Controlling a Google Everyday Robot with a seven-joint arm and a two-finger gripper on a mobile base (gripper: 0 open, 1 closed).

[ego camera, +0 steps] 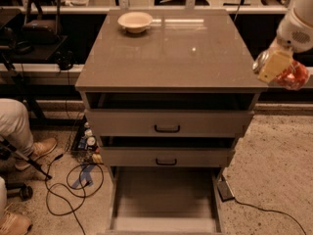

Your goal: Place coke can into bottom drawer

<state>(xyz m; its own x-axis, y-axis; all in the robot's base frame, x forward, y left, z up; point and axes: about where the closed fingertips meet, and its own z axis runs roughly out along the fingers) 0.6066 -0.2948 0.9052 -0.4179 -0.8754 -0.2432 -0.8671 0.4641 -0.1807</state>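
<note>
Though its label is unreadable, gripper (pixel 277 68) fingers (pixel 272 65) pinch the coke can (pixel 294 75) beside the cabinet top (pixel 171 58).

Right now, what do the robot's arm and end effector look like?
The arm is a smooth, rounded white shell with a small speckled patch near its lower end. The end effector, at the right edge just past the cabinet top, has blocky pale-yellow fingers, shut on the can. No cables or markings show.
</note>
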